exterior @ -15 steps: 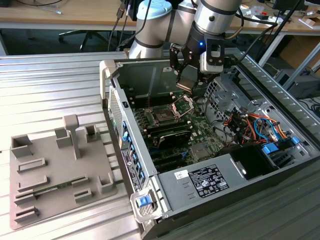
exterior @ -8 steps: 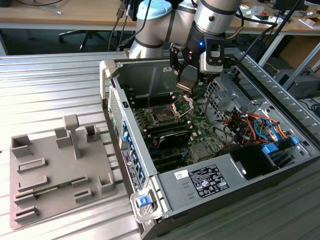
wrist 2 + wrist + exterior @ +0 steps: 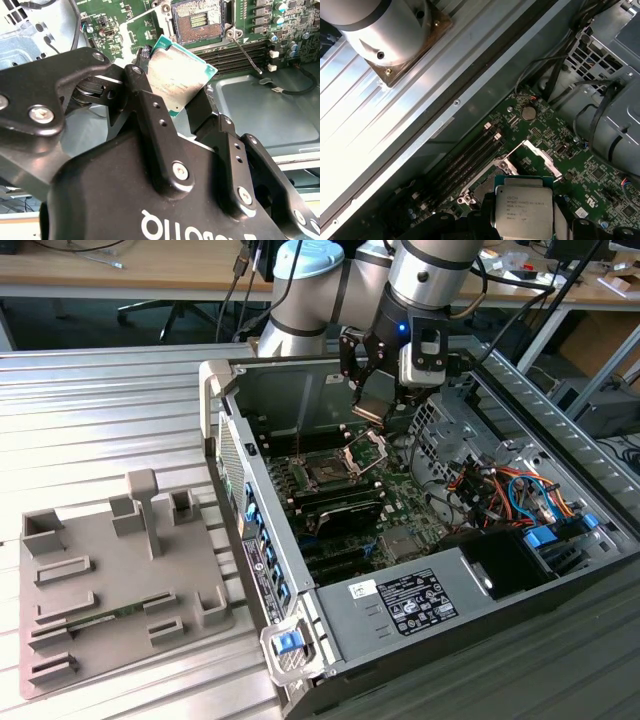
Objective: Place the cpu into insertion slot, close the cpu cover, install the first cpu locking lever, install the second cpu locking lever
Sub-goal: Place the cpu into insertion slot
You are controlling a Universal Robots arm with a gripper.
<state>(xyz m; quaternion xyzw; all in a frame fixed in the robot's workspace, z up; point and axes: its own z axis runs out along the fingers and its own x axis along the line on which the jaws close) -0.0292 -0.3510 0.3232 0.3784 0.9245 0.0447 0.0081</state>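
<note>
Jaws clenched on the cpu [image 3: 176,80]: I hold it in the gripper [image 3: 368,402] over the open case, near the bare socket [image 3: 197,20]. The fingers [image 3: 150,112] hide its lower edge. The cpu cover [image 3: 366,448] stands raised.

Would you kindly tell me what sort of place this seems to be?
Likely a robotics lab or workshop: an open computer case sits on a ribbed metal table, wooden desks stand behind, and the gripper holds the cpu above its motherboard.
</note>
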